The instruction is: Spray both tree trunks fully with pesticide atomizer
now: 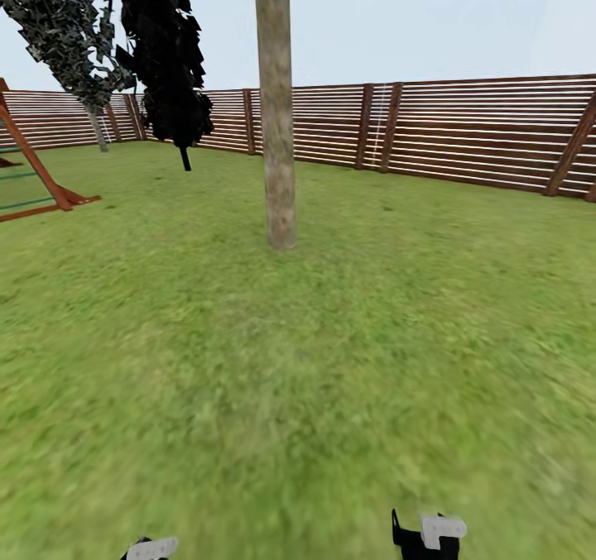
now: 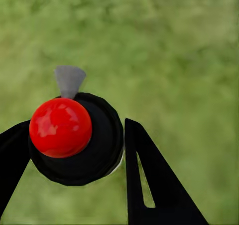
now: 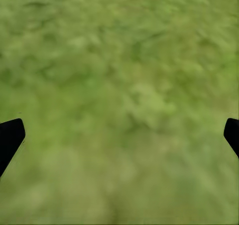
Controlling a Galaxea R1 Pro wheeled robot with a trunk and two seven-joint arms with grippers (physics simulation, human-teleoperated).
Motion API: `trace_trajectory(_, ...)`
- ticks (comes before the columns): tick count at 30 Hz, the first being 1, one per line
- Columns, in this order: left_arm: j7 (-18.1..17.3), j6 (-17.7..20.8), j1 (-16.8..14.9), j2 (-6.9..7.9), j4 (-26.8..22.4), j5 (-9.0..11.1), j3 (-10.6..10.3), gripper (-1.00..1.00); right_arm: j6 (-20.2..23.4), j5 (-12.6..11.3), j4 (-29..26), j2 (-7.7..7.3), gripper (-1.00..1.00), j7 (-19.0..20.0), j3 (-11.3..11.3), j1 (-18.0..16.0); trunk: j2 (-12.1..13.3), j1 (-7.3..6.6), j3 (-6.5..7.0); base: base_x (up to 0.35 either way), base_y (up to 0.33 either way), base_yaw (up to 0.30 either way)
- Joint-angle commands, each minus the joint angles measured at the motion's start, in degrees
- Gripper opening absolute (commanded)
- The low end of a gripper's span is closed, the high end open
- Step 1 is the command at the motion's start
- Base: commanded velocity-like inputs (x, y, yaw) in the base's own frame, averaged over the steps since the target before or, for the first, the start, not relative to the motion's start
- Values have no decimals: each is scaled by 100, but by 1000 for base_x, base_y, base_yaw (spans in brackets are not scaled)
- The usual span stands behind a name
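L gripper (image 2: 74, 150) clamped on pesticide atomizer (image 2: 74, 140), red top toward cam, over grass (image 2: 189, 45). R gripper (image 3: 119, 135) spread wide, empty. Nearest tree trunk (image 1: 276, 113) stands dead ahead, well apart, vertical axis; L arm holds the sprayer, so judged approach needed before spraying.

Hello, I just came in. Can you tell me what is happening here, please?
A two-armed robot is on a garden lawn, facing a tree trunk that stands some way ahead, with a slatted wooden fence behind it. Its left gripper holds the spray bottle, the one with the red top, between its fingers above the grass. The right gripper is open and empty. No spray is visible at this moment.
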Motion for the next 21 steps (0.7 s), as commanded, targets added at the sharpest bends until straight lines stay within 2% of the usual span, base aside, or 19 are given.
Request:
trace_trajectory(1, 1, 0, -1, 0, -1, 0, 0, -100, 0, 0, 0, 0, 100, 0, 0, 0, 0, 0, 0, 339, 0, 0)
trace_trajectory(21, 1, 0, -1, 0, -1, -2, -3, -100, 0, 0, 0, 0, 100, 0, 0, 0, 0, 0, 0, 339, 0, 0)
